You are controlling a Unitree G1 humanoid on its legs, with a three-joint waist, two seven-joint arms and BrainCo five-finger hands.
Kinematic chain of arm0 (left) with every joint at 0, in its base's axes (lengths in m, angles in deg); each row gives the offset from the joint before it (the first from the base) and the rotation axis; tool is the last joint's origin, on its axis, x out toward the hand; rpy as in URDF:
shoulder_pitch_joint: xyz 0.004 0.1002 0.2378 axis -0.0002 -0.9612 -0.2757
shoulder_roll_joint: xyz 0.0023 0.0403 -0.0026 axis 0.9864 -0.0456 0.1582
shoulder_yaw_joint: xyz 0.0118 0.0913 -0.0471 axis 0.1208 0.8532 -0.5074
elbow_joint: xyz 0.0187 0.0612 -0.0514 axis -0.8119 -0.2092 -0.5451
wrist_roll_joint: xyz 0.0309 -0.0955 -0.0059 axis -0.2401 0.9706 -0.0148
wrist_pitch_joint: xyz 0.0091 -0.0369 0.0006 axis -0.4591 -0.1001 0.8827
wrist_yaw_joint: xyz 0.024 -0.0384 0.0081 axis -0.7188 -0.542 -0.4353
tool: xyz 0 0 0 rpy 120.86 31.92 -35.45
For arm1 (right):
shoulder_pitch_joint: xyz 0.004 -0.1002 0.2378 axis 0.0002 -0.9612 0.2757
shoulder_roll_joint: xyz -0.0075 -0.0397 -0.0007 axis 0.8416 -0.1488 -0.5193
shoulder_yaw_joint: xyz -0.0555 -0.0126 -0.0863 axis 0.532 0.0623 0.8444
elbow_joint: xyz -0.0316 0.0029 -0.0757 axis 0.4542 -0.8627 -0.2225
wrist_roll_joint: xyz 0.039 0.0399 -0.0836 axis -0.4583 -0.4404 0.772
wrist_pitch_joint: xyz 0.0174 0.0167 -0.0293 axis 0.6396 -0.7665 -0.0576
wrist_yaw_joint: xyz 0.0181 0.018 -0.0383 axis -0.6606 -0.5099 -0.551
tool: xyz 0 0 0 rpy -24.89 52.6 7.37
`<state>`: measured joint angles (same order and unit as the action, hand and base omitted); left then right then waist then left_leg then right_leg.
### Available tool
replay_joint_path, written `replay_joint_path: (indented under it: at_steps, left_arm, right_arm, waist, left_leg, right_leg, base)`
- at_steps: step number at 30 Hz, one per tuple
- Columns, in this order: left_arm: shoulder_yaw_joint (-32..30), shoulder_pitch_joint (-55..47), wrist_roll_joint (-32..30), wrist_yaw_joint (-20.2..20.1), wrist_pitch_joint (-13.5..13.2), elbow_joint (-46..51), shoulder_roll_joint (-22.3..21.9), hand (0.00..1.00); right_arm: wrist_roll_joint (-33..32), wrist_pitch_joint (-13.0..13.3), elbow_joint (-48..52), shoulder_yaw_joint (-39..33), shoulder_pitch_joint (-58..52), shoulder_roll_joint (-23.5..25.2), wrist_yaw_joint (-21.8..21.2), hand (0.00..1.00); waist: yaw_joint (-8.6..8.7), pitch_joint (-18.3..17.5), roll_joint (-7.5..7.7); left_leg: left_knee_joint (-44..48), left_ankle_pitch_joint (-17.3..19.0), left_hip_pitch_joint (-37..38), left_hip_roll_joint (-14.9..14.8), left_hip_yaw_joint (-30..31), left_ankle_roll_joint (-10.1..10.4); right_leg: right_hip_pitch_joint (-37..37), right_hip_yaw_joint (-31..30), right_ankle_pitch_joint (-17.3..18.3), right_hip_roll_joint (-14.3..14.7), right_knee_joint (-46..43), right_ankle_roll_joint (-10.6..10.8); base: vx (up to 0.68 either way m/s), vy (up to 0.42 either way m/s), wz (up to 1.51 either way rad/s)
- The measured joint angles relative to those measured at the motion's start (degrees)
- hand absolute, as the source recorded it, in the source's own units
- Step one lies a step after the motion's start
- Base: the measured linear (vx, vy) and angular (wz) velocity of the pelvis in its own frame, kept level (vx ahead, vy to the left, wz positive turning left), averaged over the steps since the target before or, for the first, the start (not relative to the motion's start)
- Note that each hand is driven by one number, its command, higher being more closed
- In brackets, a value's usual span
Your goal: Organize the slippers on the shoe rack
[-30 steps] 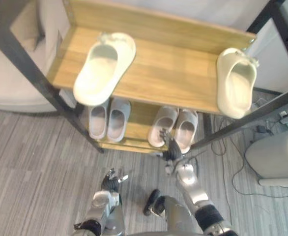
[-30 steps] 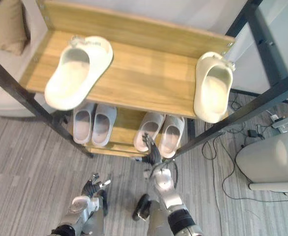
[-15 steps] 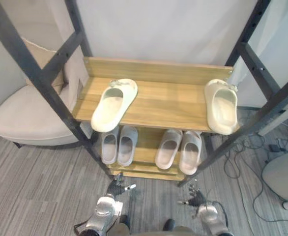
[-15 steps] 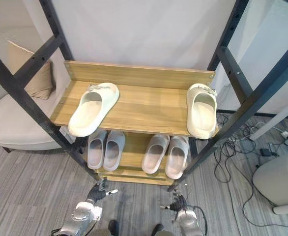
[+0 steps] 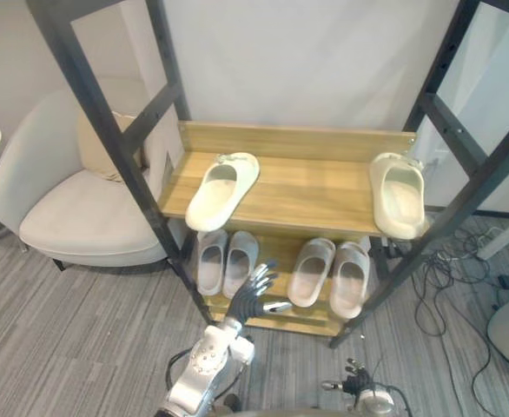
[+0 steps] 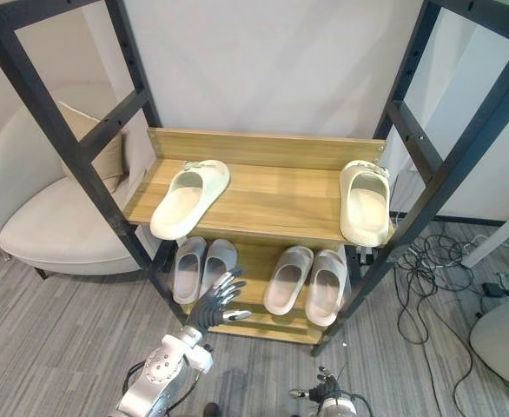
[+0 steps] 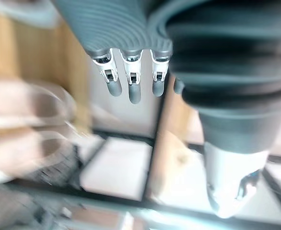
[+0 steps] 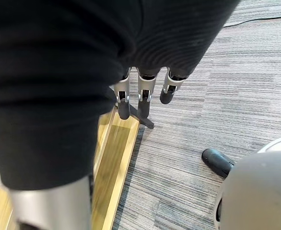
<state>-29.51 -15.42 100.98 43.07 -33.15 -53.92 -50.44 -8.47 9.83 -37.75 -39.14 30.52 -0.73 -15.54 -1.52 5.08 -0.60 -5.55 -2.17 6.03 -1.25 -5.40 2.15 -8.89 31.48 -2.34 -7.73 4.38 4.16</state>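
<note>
Two cream slippers lie on the upper wooden shelf [image 5: 307,187] of the shoe rack: one [image 5: 222,189] at the left, turned askew, the other [image 5: 399,194] at the right end. On the lower shelf sit two pairs of grey slippers, one pair [image 5: 225,262] left, one pair [image 5: 330,273] right. My left hand [image 5: 252,297] is raised in front of the lower shelf, open with fingers spread, holding nothing. My right hand [image 5: 356,391] hangs low near the floor, fingers relaxed and empty.
Black metal frame posts [image 5: 115,148] slant past both ends of the rack. A pale armchair [image 5: 72,217] with a cushion stands to the left. Cables [image 5: 446,287] lie on the grey carpet at the right.
The camera has risen and pulled back, so the rack looks smaller. My left hand has lifted from near the floor up to the lower shelf. My right hand has dropped low.
</note>
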Motion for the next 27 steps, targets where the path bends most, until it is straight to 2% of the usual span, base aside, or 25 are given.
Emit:
replay_joint_path:
  at_steps: [7,10,14,19,24,27]
  left_arm:
    - [2.0,6.4,5.8,0.3,-0.6,6.8,-0.1,0.0]
    - [2.0,10.9,6.6,0.7,-0.6,9.2,-0.8,0.0]
    - [2.2,16.8,6.2,3.1,-1.6,10.2,-1.9,0.0]
    - [-1.6,21.3,4.3,5.7,-2.0,10.0,-2.7,0.0]
    - [-10.3,28.0,1.5,9.5,-2.5,5.0,-2.0,0.0]
    - [-12.7,30.0,-0.3,10.3,-2.7,1.0,2.0,0.0]
  right_arm:
    - [0.1,0.0,-0.2,3.8,0.1,0.1,-0.5,0.0]
    - [1.3,-0.1,-2.1,4.5,1.1,0.1,-0.7,0.0]
    - [2.2,-0.1,-2.1,5.5,1.2,0.0,-0.7,0.0]
    - [2.2,-0.1,-2.1,5.6,1.1,0.0,-0.8,0.0]
    - [2.2,-0.1,-2.1,5.5,1.0,-0.1,-1.4,0.0]
    - [2.2,-0.5,-1.7,5.0,1.1,-0.2,-1.8,0.0]
  waist:
    - [-0.42,-0.8,0.86]
    - [-0.64,-0.8,0.96]
    - [-0.68,-1.1,1.26]
    - [-0.62,-1.2,1.34]
    - [-0.53,-1.2,1.37]
    - [-0.36,-1.3,1.56]
  left_leg:
    - [-0.3,-0.2,1.1,0.2,1.1,-0.2]
    - [-0.3,-0.2,1.0,0.2,0.7,-0.2]
    - [-0.1,0.0,1.1,0.1,0.1,-0.3]
    - [0.1,0.8,1.7,-0.1,-0.3,0.2]
    - [0.1,0.8,1.9,-0.2,-0.4,0.3]
    - [0.0,0.5,2.0,-0.1,-0.3,-0.1]
  right_leg:
    - [-1.3,1.0,-0.2,0.0,0.2,0.0]
    - [-1.2,0.4,-0.2,-0.2,-0.2,0.0]
    - [-1.1,-0.3,-0.1,-0.4,-0.7,0.0]
    - [-1.0,-0.8,1.1,-0.6,-2.2,0.1]
    - [-0.7,-0.9,1.5,-0.6,-2.5,0.3]
    - [-0.4,-0.8,1.2,-0.3,-2.1,-0.1]
  base:
    - [0.02,-0.011,0.08]
    - [0.01,0.003,-0.07]
    - [-0.02,0.004,-0.08]
    - [-0.02,0.002,-0.04]
    - [0.0,0.0,0.0]
    - [0.0,0.0,0.0]
